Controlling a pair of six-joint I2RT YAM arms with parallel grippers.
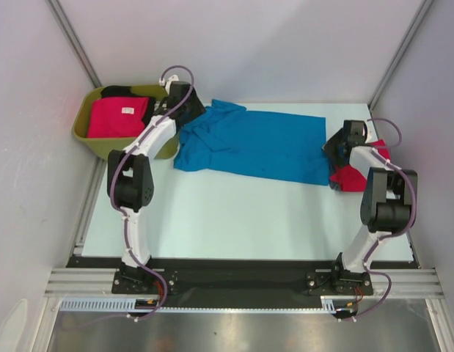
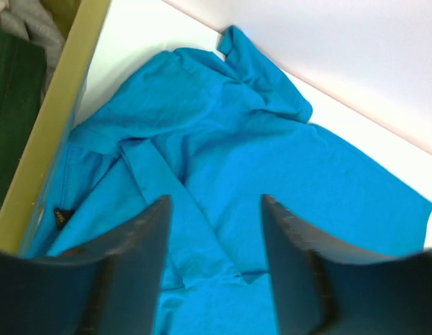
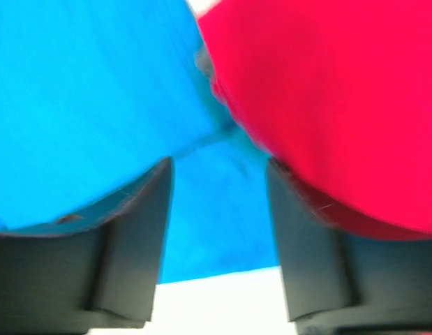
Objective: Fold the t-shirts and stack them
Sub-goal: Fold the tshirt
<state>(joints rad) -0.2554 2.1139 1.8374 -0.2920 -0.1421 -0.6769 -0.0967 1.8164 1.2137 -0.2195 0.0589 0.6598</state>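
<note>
Left end effector (image 2: 216,209) hanging over blue t-shirt (image 1: 260,143) collar end, fingers spread apart. Right end effector (image 3: 219,167) likewise spread at hem, beside red t-shirt (image 1: 350,178). Blue shirt lying rumpled across counter (image 1: 234,213). Advising: pinching blue layer only, tensioning both ends evenly.

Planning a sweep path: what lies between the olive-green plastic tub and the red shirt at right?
The spread bright blue cloth t-shirt spans it, in the top external view.

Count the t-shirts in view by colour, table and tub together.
Blue t-shirt: 1
Red t-shirt: 1
Crimson-pink t-shirt: 1
Black t-shirt: 1
Total: 4; a pale cloth in the tub is too hidden to name.
</note>
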